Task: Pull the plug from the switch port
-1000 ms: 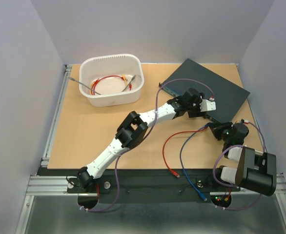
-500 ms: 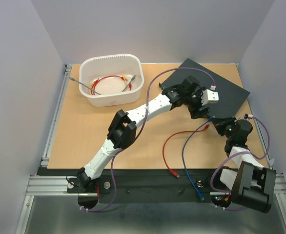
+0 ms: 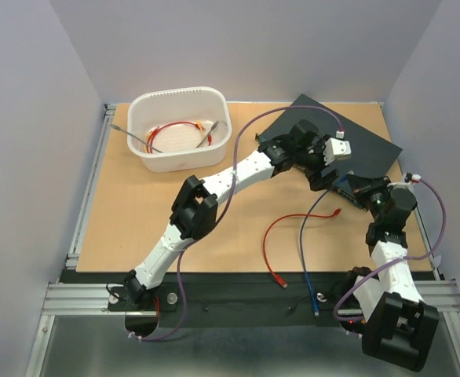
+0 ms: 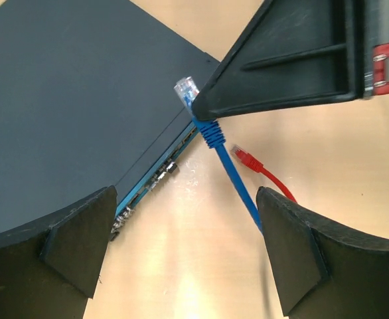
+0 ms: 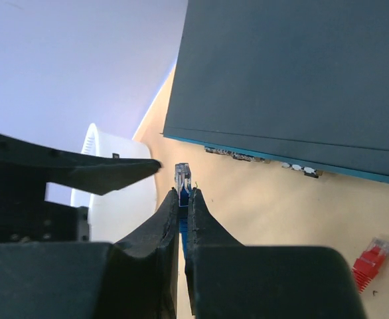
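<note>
The switch (image 3: 336, 135) is a flat dark box at the back right, also in the left wrist view (image 4: 68, 100) and the right wrist view (image 5: 294, 73). Its row of sockets (image 4: 151, 178) faces the table. My right gripper (image 5: 182, 193) is shut on the blue cable's clear plug (image 5: 182, 176). The plug (image 4: 185, 88) hangs free, a little off the socket edge. The blue cable (image 3: 304, 251) trails toward the near edge. My left gripper (image 4: 188, 252) is open and empty, above the table beside the socket edge. In the top view it (image 3: 324, 179) sits just left of my right gripper (image 3: 355, 190).
A loose red cable (image 3: 289, 228) lies mid-table, its plug (image 4: 246, 157) next to the blue cable. A white tub (image 3: 180, 129) with cables and tools stands at the back left. Walls close in the left, back and right sides.
My right arm has stretched forward and carried the blue plug farther back right, up by the switch edge; the blue cable has straightened. My left gripper has risen over the switch's near edge.
</note>
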Robot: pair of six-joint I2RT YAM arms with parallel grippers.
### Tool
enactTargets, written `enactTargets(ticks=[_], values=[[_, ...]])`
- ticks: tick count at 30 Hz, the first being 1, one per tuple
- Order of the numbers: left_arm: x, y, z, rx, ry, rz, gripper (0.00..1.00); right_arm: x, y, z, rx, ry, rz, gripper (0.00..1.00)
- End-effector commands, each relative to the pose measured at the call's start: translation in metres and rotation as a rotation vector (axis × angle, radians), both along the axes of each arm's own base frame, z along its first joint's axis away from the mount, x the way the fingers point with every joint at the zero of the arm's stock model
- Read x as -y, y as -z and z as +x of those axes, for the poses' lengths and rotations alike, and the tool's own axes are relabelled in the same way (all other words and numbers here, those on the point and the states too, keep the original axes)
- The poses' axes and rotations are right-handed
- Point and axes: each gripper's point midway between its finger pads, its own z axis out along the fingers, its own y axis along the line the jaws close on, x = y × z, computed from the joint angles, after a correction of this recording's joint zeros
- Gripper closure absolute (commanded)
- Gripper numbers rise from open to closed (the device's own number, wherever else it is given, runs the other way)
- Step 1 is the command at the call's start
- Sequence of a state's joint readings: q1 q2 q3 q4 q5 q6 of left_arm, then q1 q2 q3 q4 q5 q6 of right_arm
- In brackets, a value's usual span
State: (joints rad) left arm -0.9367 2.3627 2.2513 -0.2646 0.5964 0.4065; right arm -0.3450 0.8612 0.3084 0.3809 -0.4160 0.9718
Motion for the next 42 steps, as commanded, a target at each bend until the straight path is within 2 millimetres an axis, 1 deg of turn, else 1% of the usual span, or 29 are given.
enactTargets(ticks=[1,2,4,8,10,11,12,13,14,16,18,19,20,22,23,25,27,28,29,30,31,32,33,34,36,37,39,40,42], values=[[0.012,-0.008,-0.015,-0.040,0.067,-0.064,0.04,-0.001,-0.033,0.002,0.067,-0.002,-0.010,0.99],[0.013,-0.004,-0.029,-0.067,0.111,-0.059,0.05,-0.001,-0.034,0.002,0.068,-0.002,-0.011,1.00],[0.012,-0.003,-0.042,-0.089,0.161,-0.056,0.06,-0.002,-0.035,0.003,0.068,-0.008,-0.010,0.99],[0.009,0.011,-0.054,-0.125,0.180,-0.023,0.12,-0.002,-0.037,0.004,0.078,-0.009,-0.001,1.00],[0.009,0.016,-0.050,-0.122,0.149,-0.011,0.25,-0.001,-0.039,0.005,0.083,-0.006,-0.003,1.00],[0.010,0.016,-0.048,-0.118,0.134,-0.009,0.45,-0.001,-0.040,0.005,0.086,-0.007,-0.003,1.00],[0.010,0.017,-0.044,-0.116,0.118,-0.007,0.61,-0.002,-0.041,0.005,0.088,-0.010,-0.006,0.99],[0.011,0.015,-0.042,-0.112,0.107,-0.008,0.85,-0.002,-0.041,0.005,0.088,-0.012,-0.006,1.00],[0.011,0.013,-0.035,-0.100,0.070,-0.006,1.00,-0.002,-0.041,0.005,0.086,-0.013,-0.004,1.00],[0.010,-0.003,-0.023,-0.079,0.023,-0.028,1.00,-0.004,-0.040,0.006,0.084,-0.030,-0.017,0.98],[0.008,-0.016,-0.012,-0.051,-0.032,-0.043,1.00,-0.009,-0.035,0.004,0.065,-0.066,-0.022,0.78],[0.002,-0.028,0.004,-0.017,-0.098,-0.051,1.00,-0.010,-0.032,0.003,0.055,-0.074,-0.029,0.59],[-0.001,-0.036,0.014,0.003,-0.139,-0.059,1.00,-0.011,-0.031,0.001,0.053,-0.080,-0.038,0.52],[-0.011,-0.058,0.035,0.050,-0.218,-0.085,1.00,-0.012,-0.023,-0.003,0.028,-0.079,-0.043,0.46],[-0.023,-0.075,0.054,0.086,-0.285,-0.100,1.00,-0.012,-0.021,-0.005,0.025,-0.077,-0.045,0.43],[-0.038,-0.102,0.070,0.122,-0.335,-0.135,1.00,-0.011,-0.015,-0.008,0.014,-0.065,-0.061,0.41],[-0.064,-0.142,0.087,0.177,-0.397,-0.177,1.00,-0.010,-0.006,-0.011,-0.008,-0.059,-0.064,0.40],[-0.078,-0.166,0.088,0.202,-0.415,-0.199,1.00,-0.011,-0.004,-0.011,-0.012,-0.064,-0.068,0.40],[-0.098,-0.185,0.103,0.237,-0.464,-0.214,1.00,-0.011,-0.002,-0.011,-0.017,-0.067,-0.066,0.40],[-0.111,-0.198,0.107,0.257,-0.485,-0.223,1.00,-0.012,0.000,-0.012,-0.021,-0.075,-0.066,0.40],[-0.133,-0.220,0.110,0.289,-0.528,-0.231,1.00,-0.013,0.002,-0.012,-0.026,-0.079,-0.068,0.40],[-0.150,-0.234,0.116,0.332,-0.564,-0.230,1.00,-0.013,0.002,-0.012,-0.027,-0.083,-0.069,0.40],[-0.179,-0.245,0.132,0.368,-0.629,-0.223,1.00,-0.014,0.003,-0.012,-0.026,-0.087,-0.075,0.40],[-0.203,-0.271,0.133,0.416,-0.677,-0.249,1.00,-0.014,0.002,-0.013,-0.023,-0.087,-0.078,0.40],[-0.249,-0.293,0.152,0.478,-0.798,-0.254,1.00,-0.013,0.003,-0.014,-0.023,-0.083,-0.083,0.39],[-0.289,-0.316,0.163,0.528,-0.875,-0.276,1.00,-0.013,0.005,-0.014,-0.024,-0.081,-0.087,0.39],[-0.334,-0.343,0.172,0.599,-0.963,-0.296,1.00,-0.013,0.007,-0.015,-0.030,-0.083,-0.086,0.39],[-0.371,-0.362,0.178,0.646,-1.032,-0.317,1.00,-0.013,0.009,-0.015,-0.034,-0.082,-0.086,0.39],[-0.402,-0.376,0.182,0.673,-1.082,-0.341,1.00,-0.014,0.012,-0.016,-0.041,-0.084,-0.083,0.39]])
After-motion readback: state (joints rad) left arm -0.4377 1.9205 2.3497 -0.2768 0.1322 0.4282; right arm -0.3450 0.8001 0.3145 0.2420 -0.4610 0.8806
